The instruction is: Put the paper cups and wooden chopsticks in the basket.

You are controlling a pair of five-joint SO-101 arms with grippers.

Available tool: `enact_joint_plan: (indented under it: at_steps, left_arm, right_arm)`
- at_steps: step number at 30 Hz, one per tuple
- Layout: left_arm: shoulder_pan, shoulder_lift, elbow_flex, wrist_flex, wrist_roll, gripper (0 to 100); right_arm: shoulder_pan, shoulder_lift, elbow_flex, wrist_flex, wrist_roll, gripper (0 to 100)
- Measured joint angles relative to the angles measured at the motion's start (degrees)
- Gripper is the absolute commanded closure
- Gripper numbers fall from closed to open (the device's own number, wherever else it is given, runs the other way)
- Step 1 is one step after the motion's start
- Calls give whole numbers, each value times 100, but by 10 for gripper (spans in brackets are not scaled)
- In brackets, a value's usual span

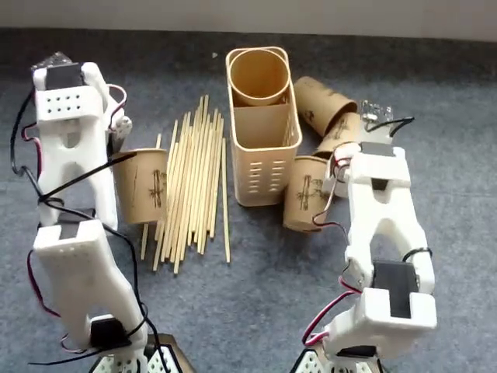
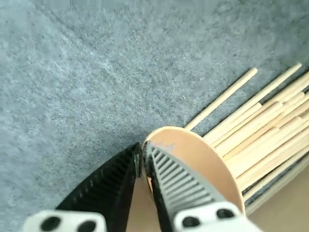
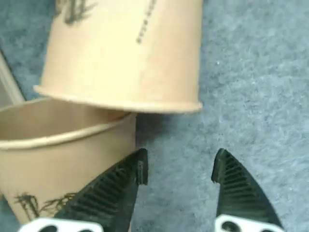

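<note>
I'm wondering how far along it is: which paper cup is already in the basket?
The cup standing upright in the basket's far compartment. The other four are outside: one left of the chopsticks, three right of the basket.

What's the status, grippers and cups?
Left gripper shut on paper cup rim. Right gripper open beside two cups near the basket. One cup already in basket; chopsticks loose on mat between held cup and basket.

White plastic arms (image 1: 74, 256) with red-and-black cables (image 1: 312, 337).
</note>
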Motion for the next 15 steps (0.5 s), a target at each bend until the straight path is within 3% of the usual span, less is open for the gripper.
enact_joint_plan:
  at_steps: [10, 15]
  left_arm:
    - [-545, -1081, 0, 9, -527, 994]
    - [-580, -1160, 0, 18, -598, 994]
  right_arm:
    - [-53, 44, -1741, 1116, -35, 763]
    - [53, 79, -2163, 1160, -35, 763]
